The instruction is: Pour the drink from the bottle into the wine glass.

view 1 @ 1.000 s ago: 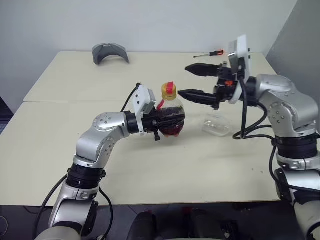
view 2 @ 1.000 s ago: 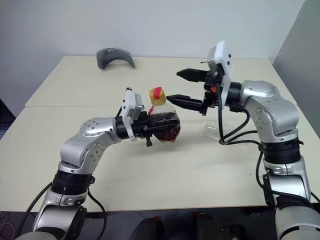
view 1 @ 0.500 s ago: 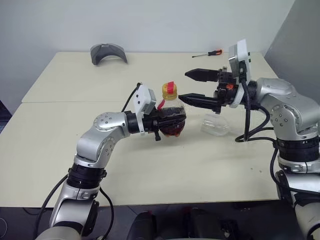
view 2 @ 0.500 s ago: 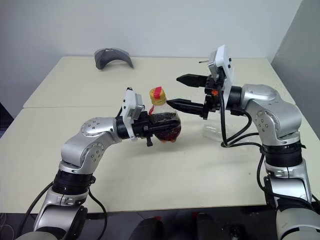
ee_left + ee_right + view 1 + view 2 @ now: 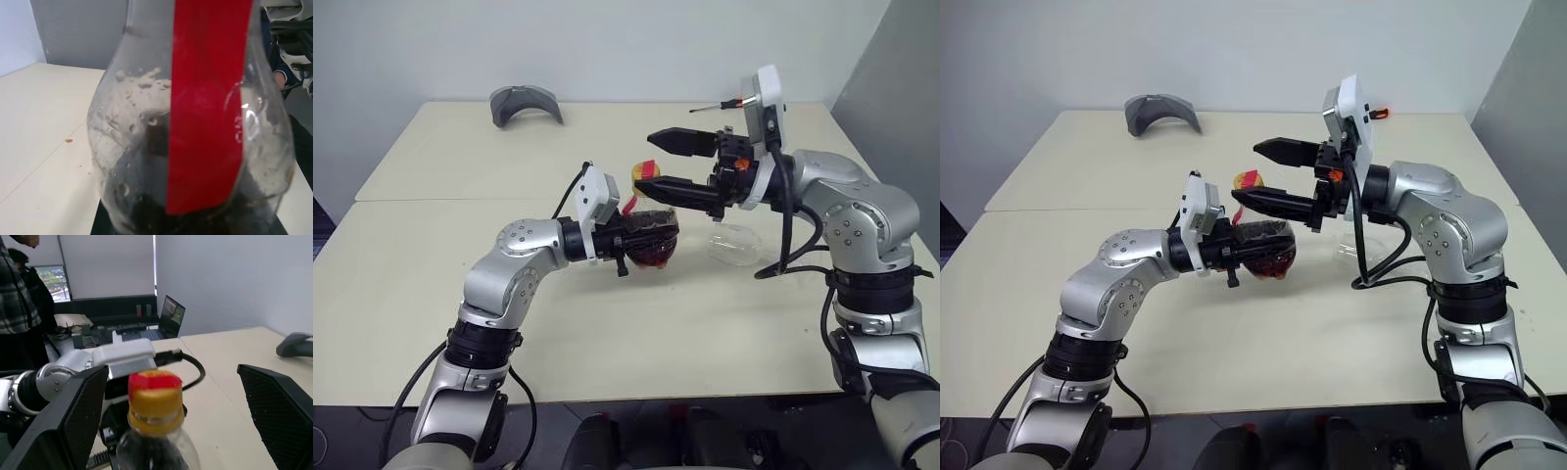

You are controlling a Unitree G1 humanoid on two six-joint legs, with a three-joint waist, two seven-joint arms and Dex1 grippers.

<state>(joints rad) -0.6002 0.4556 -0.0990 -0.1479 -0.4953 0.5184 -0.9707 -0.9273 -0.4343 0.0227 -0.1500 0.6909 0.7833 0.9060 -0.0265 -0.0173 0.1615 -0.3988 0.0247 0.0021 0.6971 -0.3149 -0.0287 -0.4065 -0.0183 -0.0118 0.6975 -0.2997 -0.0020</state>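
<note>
At a cream-coloured table (image 5: pixel 431 255), the left gripper (image 5: pixel 641 240) is clamped on the rounded body of the bottle (image 5: pixel 649 233), holding it upright and raised off the tabletop near the middle of the scene. The drink (image 5: pixel 654 253) — dark red-brown, close to black — sits in the lower part of the clear body, and a red strip label (image 5: pixel 208 103) runs up its side to the yellow-orange cap (image 5: pixel 155 402).

The right gripper (image 5: pixel 656 162) reaches in from the right, pointing left, with its two black fingers (image 5: pixel 680 142) spread wide, one above the other — the lower one crossing just in front of the cap, the upper one well above it. From the right wrist view the cap stands between the two spread fingers, with neither one touching it.

The wine glass (image 5: pixel 734 242) sits on the table to the right of the bottle, under the right forearm; it is clear, and whether it is upright or on its side cannot be made out.

Far back on the table, a grey curved object (image 5: pixel 525 102) rests to the left, and a red-handled screwdriver (image 5: pixel 724 104) lies to the right. A person in a plaid shirt (image 5: pixel 19 313) stands in the room behind the left arm.
</note>
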